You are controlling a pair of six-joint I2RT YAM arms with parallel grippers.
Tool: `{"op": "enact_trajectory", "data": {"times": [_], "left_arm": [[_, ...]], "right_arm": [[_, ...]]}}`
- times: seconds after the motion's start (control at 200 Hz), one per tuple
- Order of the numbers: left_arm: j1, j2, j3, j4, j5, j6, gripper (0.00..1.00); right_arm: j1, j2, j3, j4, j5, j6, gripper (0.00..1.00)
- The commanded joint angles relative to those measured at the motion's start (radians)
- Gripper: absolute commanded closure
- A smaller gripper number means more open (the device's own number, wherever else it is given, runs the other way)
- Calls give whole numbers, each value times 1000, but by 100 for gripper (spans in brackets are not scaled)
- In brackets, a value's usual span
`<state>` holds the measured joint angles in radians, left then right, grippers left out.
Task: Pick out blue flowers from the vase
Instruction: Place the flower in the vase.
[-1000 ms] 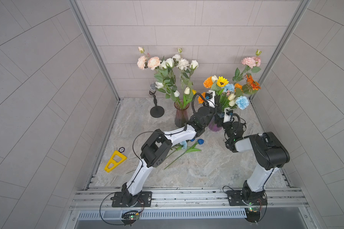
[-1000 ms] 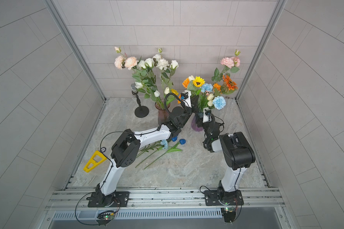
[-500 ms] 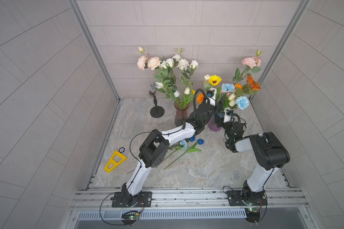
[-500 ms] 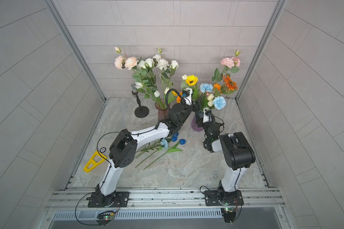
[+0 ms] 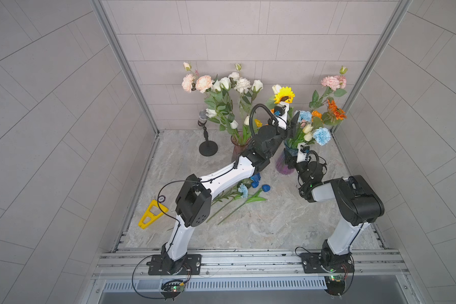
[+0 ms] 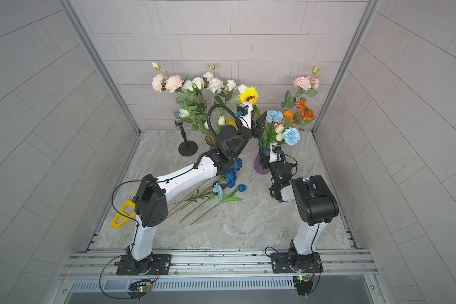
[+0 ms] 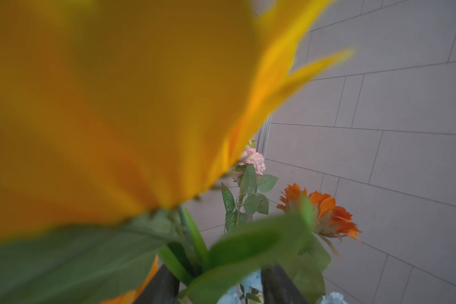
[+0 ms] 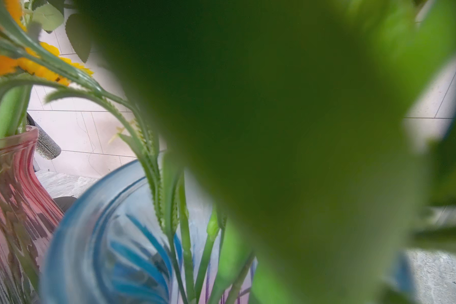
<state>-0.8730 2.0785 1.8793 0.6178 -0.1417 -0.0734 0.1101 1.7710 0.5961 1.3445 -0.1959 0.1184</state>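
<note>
Dark and pale blue long-stemmed flowers (image 6: 231, 175) are lying on the grey marble table (image 6: 261, 223). Two pale blue carnations (image 6: 291, 136) are waiting in the blue-purple glass vase (image 6: 258, 167). My left fingers (image 7: 158, 288) are standing unclenched around green stems (image 7: 188, 237). My right fingers (image 5: 289, 161) I cannot tell.

White arm links (image 5: 221, 179) carry black joints (image 5: 192, 208) and cables (image 5: 251, 119).

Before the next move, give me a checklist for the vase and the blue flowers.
1. The blue vase stands upright: ok.
2. No blue blooms left in it: not ok, two pale blue carnations remain.
3. The left gripper is on a blue stem: cannot tell; the sunflower blocks its wrist view.
4. The right gripper steadies the vase: cannot tell.
5. The picked blue flowers lie clear of the vase: ok.
</note>
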Motion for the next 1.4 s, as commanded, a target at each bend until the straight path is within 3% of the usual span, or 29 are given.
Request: {"op": "enact_trajectory", "data": {"times": [0.0,0.44,0.48,0.6,0.725,0.981,1.121,1.391], "left_arm": [[-7,47,23,-4,18,2,70],[-2,98,93,-127,26,-13,88],[-1,99,96,-125,28,-15,84],[-1,97,96,-120,22,-9,55],[-1,98,98,-125,30,10,41],[5,137,147,-155,25,21,41],[2,63,50,-110,30,20,42],[-19,-133,-137,-207,52,75,36]], "right_arm": [[-6,-38,4,68,-10,18,36],[-9,-27,7,68,-8,25,36],[-8,-29,6,68,-8,26,36],[-10,-27,7,68,-8,28,36],[-11,-25,10,68,-10,33,36],[-16,-32,-1,68,-7,23,36],[-23,-26,0,68,-8,29,36],[-23,-21,11,68,-10,36,36]]}}
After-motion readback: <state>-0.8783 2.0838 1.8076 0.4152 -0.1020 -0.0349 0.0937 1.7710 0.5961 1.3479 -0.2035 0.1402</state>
